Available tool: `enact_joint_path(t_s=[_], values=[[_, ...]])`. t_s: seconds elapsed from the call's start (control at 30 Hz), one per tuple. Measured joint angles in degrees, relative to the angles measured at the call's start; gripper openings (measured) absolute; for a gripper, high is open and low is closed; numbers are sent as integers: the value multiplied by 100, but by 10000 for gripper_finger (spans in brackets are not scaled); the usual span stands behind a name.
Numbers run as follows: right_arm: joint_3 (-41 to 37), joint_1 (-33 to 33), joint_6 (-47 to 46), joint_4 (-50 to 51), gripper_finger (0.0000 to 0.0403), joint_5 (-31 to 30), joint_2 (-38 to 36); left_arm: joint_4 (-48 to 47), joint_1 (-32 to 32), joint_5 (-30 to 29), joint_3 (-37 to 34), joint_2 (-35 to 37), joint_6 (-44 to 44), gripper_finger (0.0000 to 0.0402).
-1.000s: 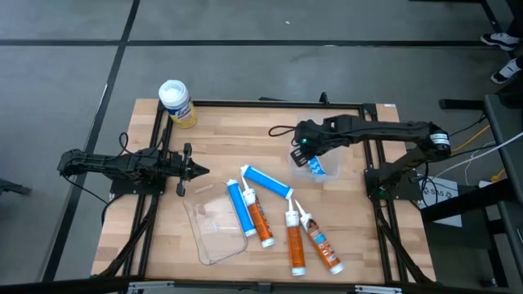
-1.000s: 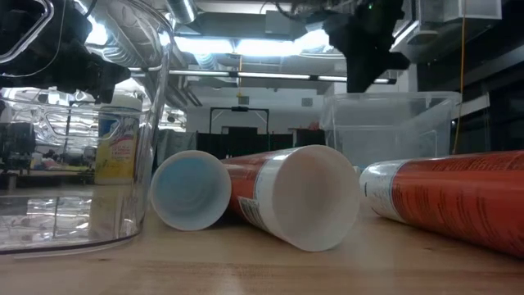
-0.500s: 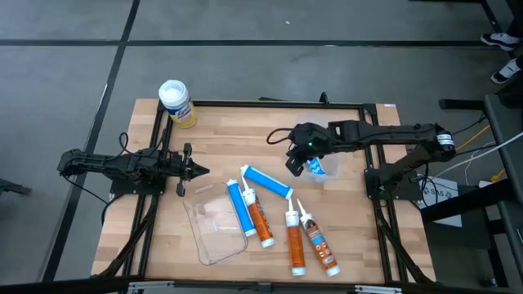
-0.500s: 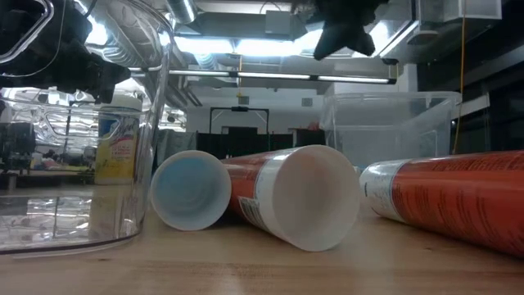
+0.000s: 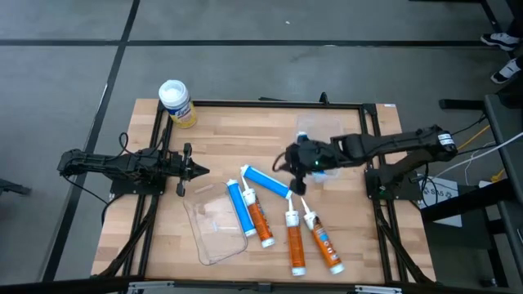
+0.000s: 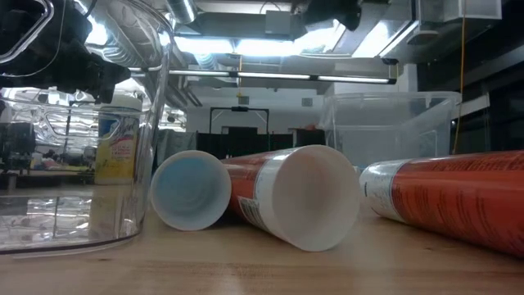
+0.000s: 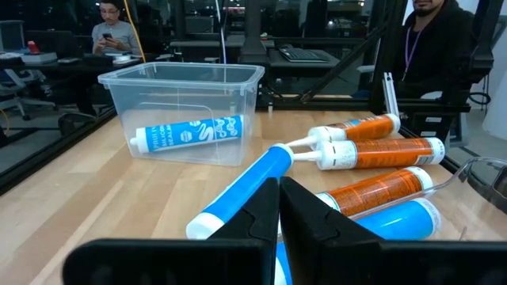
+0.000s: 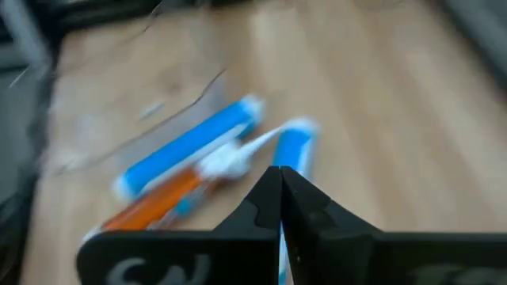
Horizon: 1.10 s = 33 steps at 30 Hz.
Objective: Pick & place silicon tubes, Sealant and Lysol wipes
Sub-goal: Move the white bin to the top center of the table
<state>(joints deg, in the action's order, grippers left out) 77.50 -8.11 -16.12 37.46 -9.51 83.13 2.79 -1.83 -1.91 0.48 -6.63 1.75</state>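
Observation:
The Lysol wipes (image 5: 176,102), a yellow canister with a white lid, stand at the table's far left corner. Two blue tubes (image 5: 268,181) (image 5: 239,207) and three orange tubes (image 5: 260,219) (image 5: 294,242) (image 5: 323,243) lie on their sides mid-table. Another blue tube (image 7: 187,131) lies inside a clear bin (image 7: 178,77) at the right. My right gripper (image 5: 294,174) is shut and empty, above the table between the bin and the lying tubes. My left gripper (image 5: 201,170) is shut and empty at the left.
A clear shallow container (image 5: 214,230) lies near the front, left of the tubes, and fills the low view's left (image 6: 74,164). Black frame rails (image 5: 155,204) run along both table sides. People sit beyond the table in the left wrist view (image 7: 111,28).
My right gripper has moved from over the clear bin toward the table's left and near edge, to the lying tubes. It has shut. The blue tube stays in the bin.

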Motion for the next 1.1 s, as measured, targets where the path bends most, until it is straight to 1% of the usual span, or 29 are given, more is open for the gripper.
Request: enact_joint_path(t_s=[0.07,0.13,0.3,0.37,0.5,0.7,0.9,1.0,1.1], values=[[0,-195,-41,224,10,349,0,-1,-1,0,0,-1,0,11],[0,-405,-243,517,11,545,0,-2,-2,0,1,-1,-1,12],[-5,-937,-1112,1580,4,505,-33,0,1,0,-1,0,-1,10],[-55,-1117,-1469,1816,6,469,-33,-1,-2,0,-1,0,-1,8],[-573,-1362,-2100,1607,7,574,-119,0,-2,0,-1,-2,-1,10],[-1765,-1553,-2810,989,6,1129,-571,-1,-1,0,1,-1,1,12],[-2735,-1426,-3255,748,4,1106,-1034,0,-2,0,0,-1,0,9],[-3087,-1360,-3609,807,4,977,-1311,-2,-1,0,-1,0,1,12],[-3380,-1295,-4012,1125,7,970,-1456,-1,0,0,-1,-1,-1,12]])
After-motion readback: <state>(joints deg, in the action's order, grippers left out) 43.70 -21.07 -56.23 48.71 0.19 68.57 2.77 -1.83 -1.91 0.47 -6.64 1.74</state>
